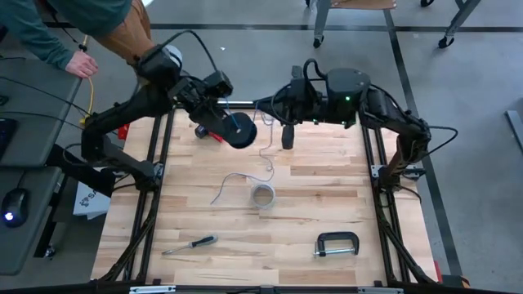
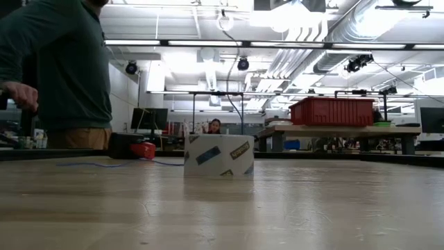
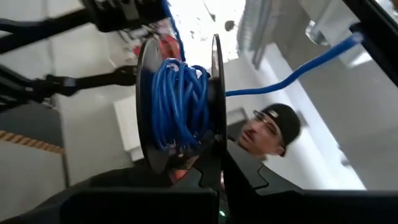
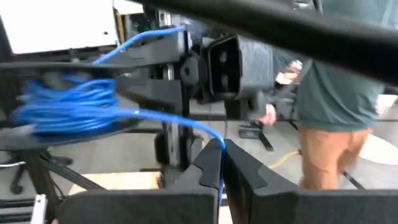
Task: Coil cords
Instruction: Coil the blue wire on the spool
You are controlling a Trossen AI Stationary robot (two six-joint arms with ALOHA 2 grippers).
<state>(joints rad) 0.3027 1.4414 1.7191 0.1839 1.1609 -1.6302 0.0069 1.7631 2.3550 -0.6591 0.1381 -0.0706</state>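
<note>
Wooden table (image 1: 327,196) carries everything, and we work near its far edge with both arms raised. A person (image 1: 73,28) stands off the far left corner. Our left hand (image 3: 214,171) is clamped shut on the rim of a dark spool (image 1: 240,129), held just off the far edge's middle, with most of the blue cord (image 3: 177,102) already wound on it. Our right hand (image 4: 222,155) hovers just beside it toward the right, fingers pinched shut on the blue strand that runs from the spool. A roll of tape (image 1: 262,196) sits near the table's centre, a clamp (image 1: 337,243) toward the near right, a screwdriver (image 1: 189,243) toward the near left. Some of the blue cord (image 1: 237,181) lies loose on the table between the spool and the tape, not coiled yet. We judge the risk is slack: if the pinched strand slips or goes loose, turns could spill over the spool's flange and tangle.
</note>
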